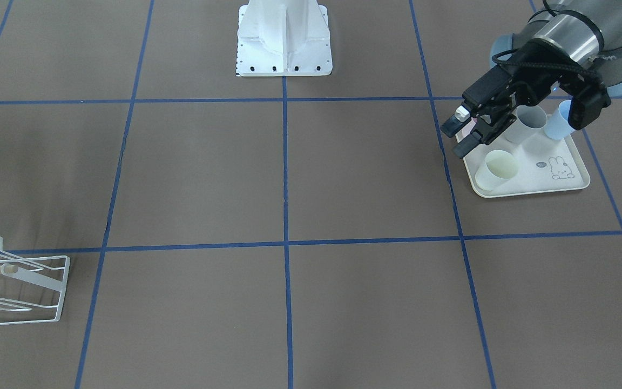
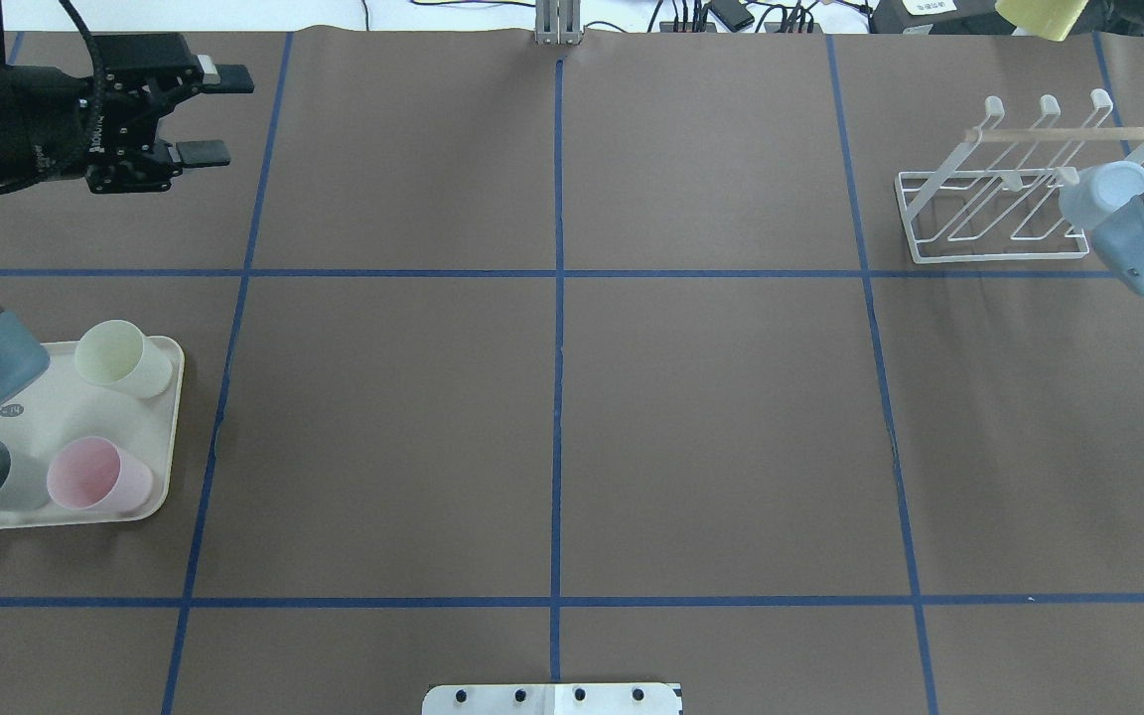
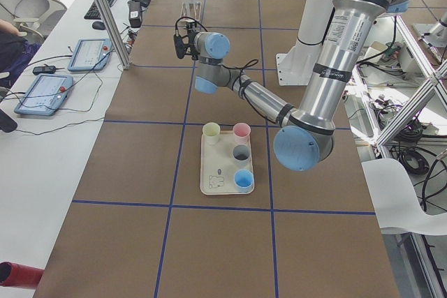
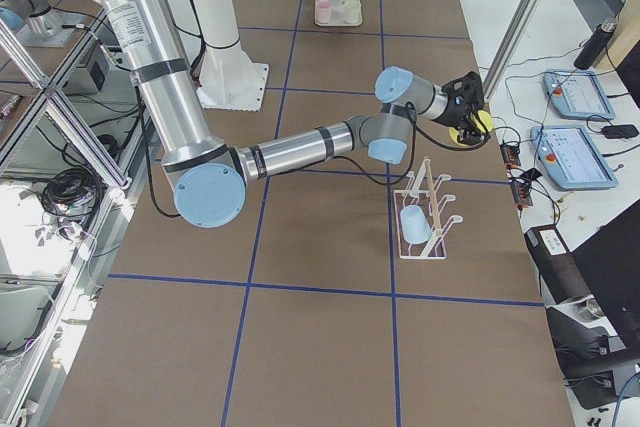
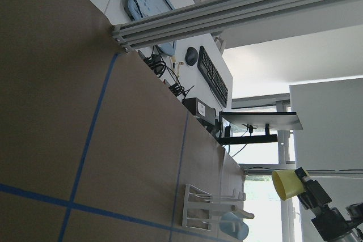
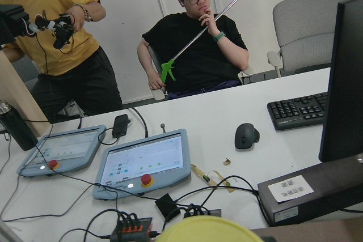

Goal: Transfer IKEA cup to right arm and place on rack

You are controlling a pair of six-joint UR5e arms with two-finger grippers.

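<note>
Brown taped bench (image 2: 552,397) separates tray (image 2: 46,402) from rack (image 2: 1004,257); lower right in the left wrist view, your right end effector (image 5: 305,188) grasps the yellow cup (image 5: 286,184) near the rack, likely to hang it beside the blue cup (image 4: 414,221). Your left end effector (image 2: 210,114) hangs released, empty.

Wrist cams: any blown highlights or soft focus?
Left wrist view: the window beside the yellow cup is blown out white, while the rack stays readable. Right wrist view: the yellow cup's rim at the bottom edge is blurred, while the desk beyond is sharp.
</note>
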